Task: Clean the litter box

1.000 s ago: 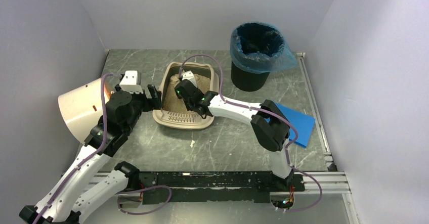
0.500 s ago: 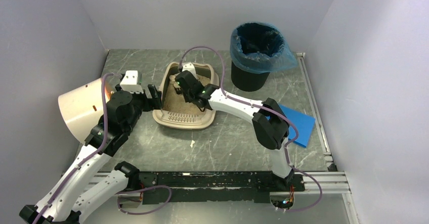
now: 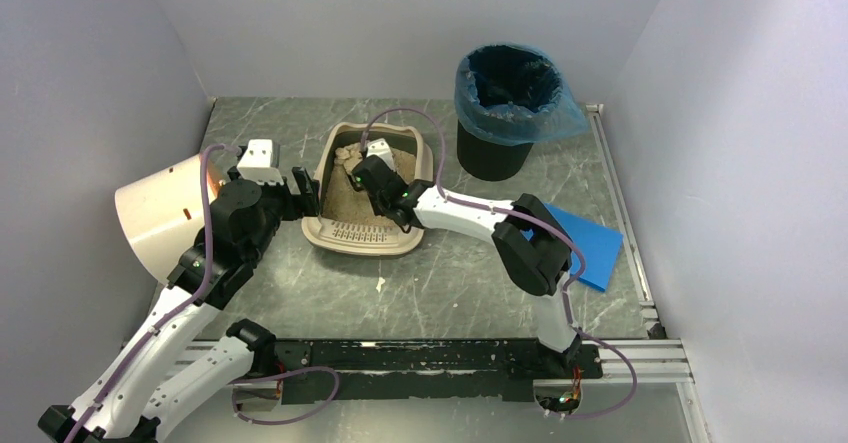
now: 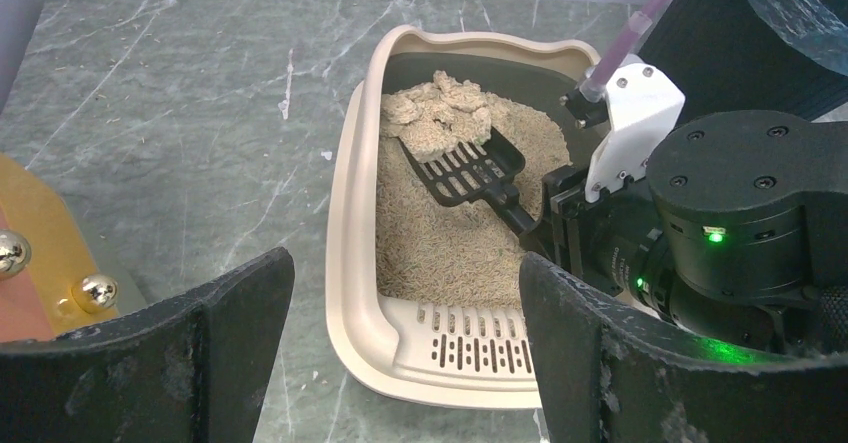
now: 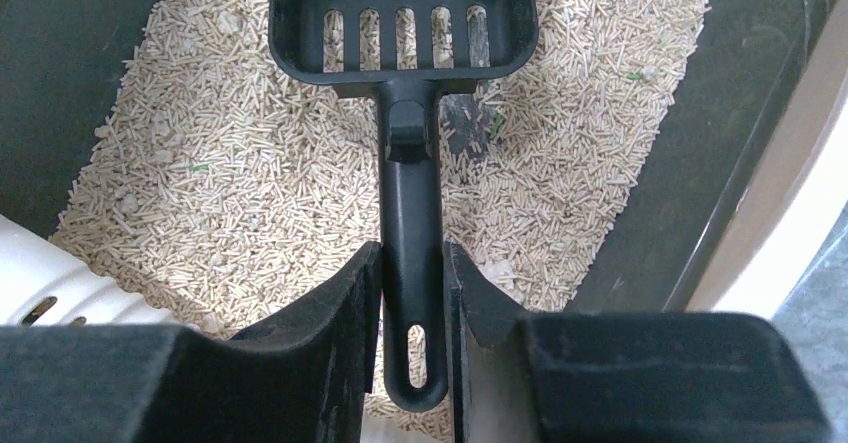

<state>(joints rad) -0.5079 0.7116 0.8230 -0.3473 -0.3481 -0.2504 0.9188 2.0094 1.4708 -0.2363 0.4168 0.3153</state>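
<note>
The litter box [image 3: 365, 240], a beige tray with a slotted lip at its near end, sits mid-table holding tan pellet litter. My right gripper [image 5: 412, 263] is shut on the handle of a black slotted scoop [image 5: 410, 183] over the litter. Seen from the left wrist, the scoop [image 4: 468, 173] has its front edge against a heap of pale clumps [image 4: 440, 118] at the far end. From above, the right gripper [image 3: 362, 176] hangs over the box's middle. My left gripper [image 4: 405, 293] is open and empty beside the litter box's [image 4: 345, 213] near left corner, also marked from above as left gripper [image 3: 300, 191].
A black round bin with a blue liner [image 3: 508, 113] stands at the back right. A cream drum [image 3: 160, 213] lies tilted at the left, behind the left arm. A blue sheet [image 3: 590, 243] lies at the right. A crumb of litter [image 3: 381, 284] lies before the box.
The right gripper pushed the scoop toward the box's far end, then drew back a little. The left arm has stayed still.
</note>
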